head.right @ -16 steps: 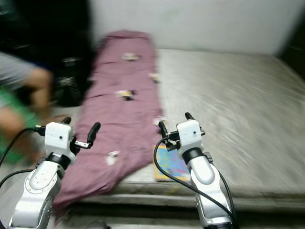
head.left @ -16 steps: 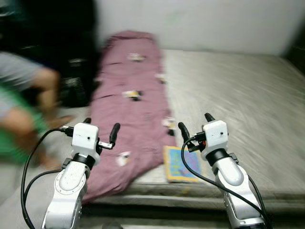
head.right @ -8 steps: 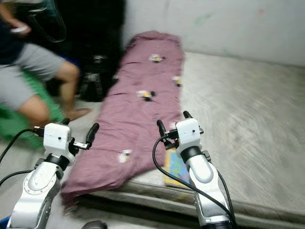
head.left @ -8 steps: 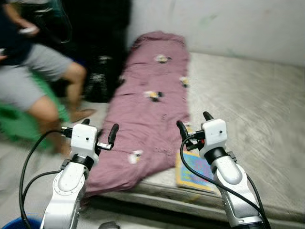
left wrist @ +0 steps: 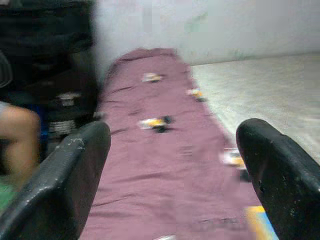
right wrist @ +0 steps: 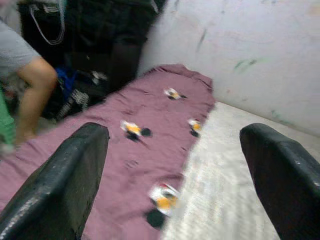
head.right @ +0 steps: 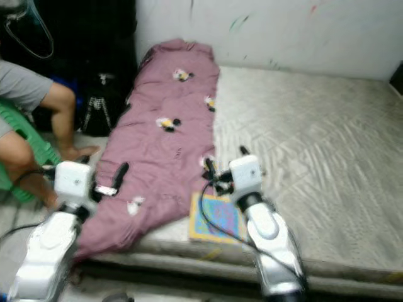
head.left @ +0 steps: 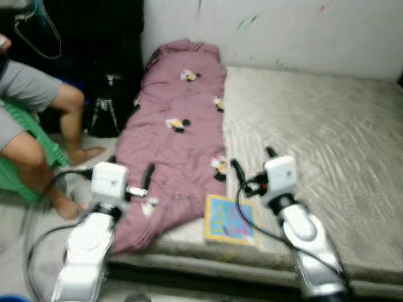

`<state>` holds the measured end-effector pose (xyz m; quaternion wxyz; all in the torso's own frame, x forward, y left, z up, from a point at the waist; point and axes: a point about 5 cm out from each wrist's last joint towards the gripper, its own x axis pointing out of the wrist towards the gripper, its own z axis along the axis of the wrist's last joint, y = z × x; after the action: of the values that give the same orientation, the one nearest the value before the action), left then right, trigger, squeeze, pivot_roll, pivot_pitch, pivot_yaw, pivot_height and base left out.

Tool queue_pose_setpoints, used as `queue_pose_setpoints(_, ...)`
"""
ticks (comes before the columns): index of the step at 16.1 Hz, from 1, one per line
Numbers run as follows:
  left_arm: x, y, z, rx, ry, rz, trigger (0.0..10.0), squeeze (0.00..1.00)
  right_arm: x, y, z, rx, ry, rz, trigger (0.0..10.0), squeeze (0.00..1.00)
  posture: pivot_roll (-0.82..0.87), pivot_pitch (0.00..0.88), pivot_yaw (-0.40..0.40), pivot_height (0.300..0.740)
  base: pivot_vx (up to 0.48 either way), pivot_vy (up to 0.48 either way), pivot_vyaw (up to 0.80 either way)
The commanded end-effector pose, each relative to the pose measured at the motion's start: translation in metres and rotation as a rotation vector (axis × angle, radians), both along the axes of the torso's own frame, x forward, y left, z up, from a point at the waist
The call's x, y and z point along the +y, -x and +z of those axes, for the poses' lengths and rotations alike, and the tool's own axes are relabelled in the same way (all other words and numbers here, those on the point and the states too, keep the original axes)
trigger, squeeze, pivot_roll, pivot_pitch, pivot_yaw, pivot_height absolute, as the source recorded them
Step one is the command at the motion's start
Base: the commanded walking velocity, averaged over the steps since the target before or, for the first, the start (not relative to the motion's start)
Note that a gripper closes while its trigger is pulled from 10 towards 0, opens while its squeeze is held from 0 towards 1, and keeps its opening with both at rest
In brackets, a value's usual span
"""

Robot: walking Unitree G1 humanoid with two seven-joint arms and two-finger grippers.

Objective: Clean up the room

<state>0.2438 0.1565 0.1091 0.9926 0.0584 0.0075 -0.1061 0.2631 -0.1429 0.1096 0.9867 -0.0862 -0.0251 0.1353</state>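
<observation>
Two silver-white arms, each of rounded, jointed segments, end in boxy white wrist blocks. The left pincer (head.left: 130, 177) and the right pincer (head.left: 250, 162) each carry two long black fingers (left wrist: 65, 180) (matte, rounded at the tips). A black cable loops from each wrist down along its arm.

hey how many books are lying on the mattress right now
1. The book lies near the mattress's front edge, beside the purple blanket, between the two open grippers. Others could be hidden under the blanket.
</observation>
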Motion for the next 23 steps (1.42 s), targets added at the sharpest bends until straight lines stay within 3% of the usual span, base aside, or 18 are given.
queue_pose_setpoints(1, 0.0063, -0.0006, 0.0028, -0.011, -0.013, 0.014, 10.0, 0.00, 0.0026, -0.0015, 0.0043, -0.017, -0.010, 0.009, 10.0, 0.00, 0.00, 0.000, -0.079, 0.740, 0.000, -0.289, 0.00)
queue_pose_setpoints(12, 0.0045, 0.0004, 0.0025, -0.009, -0.004, 0.008, 10.0, 0.00, 0.0022, -0.0015, 0.0037, -0.011, -0.012, 0.013, 10.0, 0.00, 0.00, 0.000, -0.084, 0.740, 0.000, -0.301, 0.50)
queue_pose_setpoints(19, 0.0044, 0.0009, 0.0018, -0.007, 0.004, 0.016, 10.0, 0.00, 0.0003, -0.0021, 0.0035, -0.003, -0.038, -0.001, 10.0, 0.00, 0.00, 0.000, -0.086, 0.740, 0.000, -0.208, 0.00)
queue_pose_setpoints(23, 0.0036, 0.0013, 0.0020, -0.009, -0.003, 0.012, 10.0, 0.00, -0.0013, -0.0029, 0.0014, 0.018, -0.055, -0.014, 10.0, 0.00, 0.00, 0.000, -0.086, 0.740, 0.000, 0.000, -0.64)
